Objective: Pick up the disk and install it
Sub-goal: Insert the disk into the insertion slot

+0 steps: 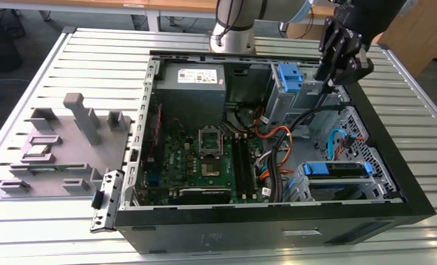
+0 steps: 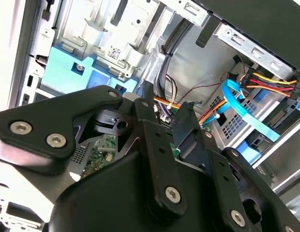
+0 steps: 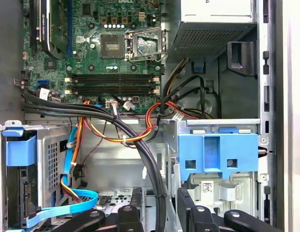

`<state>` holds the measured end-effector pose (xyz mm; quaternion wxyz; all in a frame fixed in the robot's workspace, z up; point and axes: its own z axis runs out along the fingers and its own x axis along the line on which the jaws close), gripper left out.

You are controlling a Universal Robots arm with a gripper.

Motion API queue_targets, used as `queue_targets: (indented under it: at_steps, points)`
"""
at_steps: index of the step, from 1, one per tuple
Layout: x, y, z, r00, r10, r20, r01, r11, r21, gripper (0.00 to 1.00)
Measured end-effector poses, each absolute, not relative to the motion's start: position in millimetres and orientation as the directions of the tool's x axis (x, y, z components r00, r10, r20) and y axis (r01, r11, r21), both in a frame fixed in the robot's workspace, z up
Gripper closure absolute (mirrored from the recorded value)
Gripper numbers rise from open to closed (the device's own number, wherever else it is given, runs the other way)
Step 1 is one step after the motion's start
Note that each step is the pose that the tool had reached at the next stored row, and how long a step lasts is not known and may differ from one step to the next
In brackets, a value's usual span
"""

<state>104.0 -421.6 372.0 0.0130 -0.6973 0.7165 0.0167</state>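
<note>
Since the arm is mounted at the far edge of the desk, it leans over the open PC case. Its tool is tilted fingers-down, just beside the bare blue bracket. Fingers look fairly wide apart, nothing between them. The disk sits in the drive cage at the near corner on the exterior view's right, well apart from the tool.

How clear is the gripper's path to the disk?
Probably yes, reachable: gripper hangs over the open case, jaws open; the disk sits in its bay, cables beside it, none across its blue bracket.
</note>
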Motion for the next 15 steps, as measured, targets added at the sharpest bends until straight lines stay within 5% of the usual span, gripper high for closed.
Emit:
queue_targets:
  at_steps: [15]
  points:
    - [104.0,-415.9,371.9,-0.027,-0.999,-0.042,-1.0,0.027,0.006,0.58]
